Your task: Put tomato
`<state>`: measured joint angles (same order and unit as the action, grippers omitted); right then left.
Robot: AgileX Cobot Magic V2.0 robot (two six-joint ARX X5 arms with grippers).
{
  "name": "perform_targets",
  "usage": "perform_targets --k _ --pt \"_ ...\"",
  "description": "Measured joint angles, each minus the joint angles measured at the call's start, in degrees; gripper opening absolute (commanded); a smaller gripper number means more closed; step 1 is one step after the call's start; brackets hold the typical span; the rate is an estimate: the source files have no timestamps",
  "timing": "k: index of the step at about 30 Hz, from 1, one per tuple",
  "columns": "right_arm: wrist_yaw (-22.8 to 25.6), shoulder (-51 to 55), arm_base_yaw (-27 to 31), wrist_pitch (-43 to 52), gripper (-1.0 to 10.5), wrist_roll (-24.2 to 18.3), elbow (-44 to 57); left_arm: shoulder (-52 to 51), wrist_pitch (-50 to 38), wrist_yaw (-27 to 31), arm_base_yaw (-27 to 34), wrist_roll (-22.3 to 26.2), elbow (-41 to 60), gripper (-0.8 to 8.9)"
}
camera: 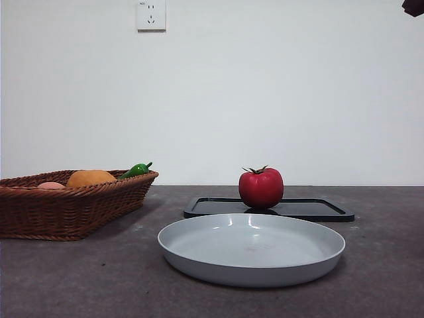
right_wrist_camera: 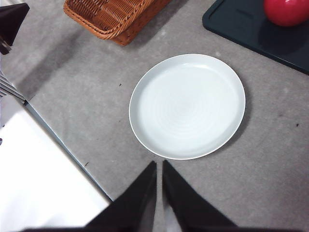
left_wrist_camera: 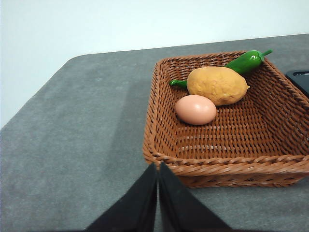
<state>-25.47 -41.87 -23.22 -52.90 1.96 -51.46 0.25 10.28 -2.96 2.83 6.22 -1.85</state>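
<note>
So, front view: the tomato (camera: 261, 188) sits upright w/ its green stem up, on a flat black tray (camera: 324, 211) toward the back of the grey table (camera: 79, 278). A pale grey plate (camera: 252, 248) lies in front of the tray, nearer the camera, apart from the tomato & w/ nothing on it. At the left stands a brown wicker basket (camera: 66, 212); above its rim show an orange-yellow round thing (camera: 91, 177), a bit of a pinkish egg (camera: 50, 186) and the tip of a green pepper (camera: 136, 170). A white wall socket (camera: 151, 14) is high on the wall. Only a dark tip of an arm (camera: 413, 6) shows at the top right corner.

Left wrist view: the left gripper (left_wrist_camera: 158, 193) hovers above the table just beside the basket (left_wrist_camera: 164, 145), jaws pressed together w/ barely a slit between, holding nothing. In the basket lie the egg (left_wrist_camera: 195, 109), touching the orange-yellow lump (left_wrist_camera: 218, 85), & the green pepper (left_wrist_camera: 246, 61) behind that against the far wall. A corner of the black tray (left_wrist_camera: 300, 78) peeks in at the edge.

Right wrist view: the right gripper (right_wrist_camera: 159, 193) hangs above the table near the plate (right_wrist_camera: 188, 106), jaws closed to a thin gap, nothing in them. The tomato (right_wrist_camera: 287, 10) is partly cut off by the frame edge, resting on the black tray (right_wrist_camera: 241, 24) beyond the plate. A corner of the basket (right_wrist_camera: 113, 17) also shows, well apart from the tray.
</note>
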Motion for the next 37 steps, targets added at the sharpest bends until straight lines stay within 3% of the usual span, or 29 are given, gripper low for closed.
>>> perform_targets --k 20,23,29,37 --pt "0.04 0.0 0.0 0.04 0.1 -0.07 0.0 0.0 0.0 0.0 0.0 -0.35 0.0 0.08" --pt "1.92 0.31 0.68 1.77 0.1 -2.25 0.0 0.0 0.0 0.02 0.0 -0.35 0.0 0.08" --pt "4.52 5.84 8.57 14.6 0.1 -5.25 2.32 0.0 0.02 0.02 0.0 -0.35 0.0 0.08" --pt "4.74 18.05 19.34 37.2 0.1 -6.08 20.13 0.0 0.0 0.02 0.0 -0.35 0.0 0.08"
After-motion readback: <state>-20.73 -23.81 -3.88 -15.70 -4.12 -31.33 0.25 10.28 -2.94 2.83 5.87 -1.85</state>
